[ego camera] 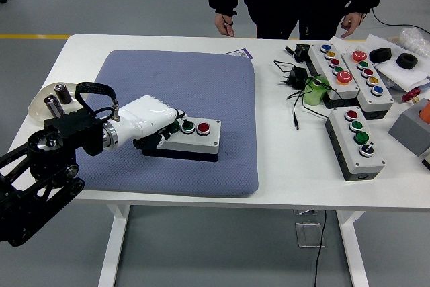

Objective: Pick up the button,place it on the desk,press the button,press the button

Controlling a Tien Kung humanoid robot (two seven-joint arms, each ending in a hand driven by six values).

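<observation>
A grey button box (195,138) with a dark base lies flat on the blue pad (195,85). Its green button (188,126) and red button (203,127) show; the leftmost button is hidden under my left hand (176,126). That white hand lies over the box's left end, its fingers curled down onto the box top. The box rests on the pad and is not lifted. My right arm is out of view.
A person stands at the far side, hands (224,23) hanging above the table edge. Three more button boxes (356,140) (334,65) (368,77), a power adapter with cables (293,78) and a grey block (411,129) crowd the right. A dish (57,95) sits far left.
</observation>
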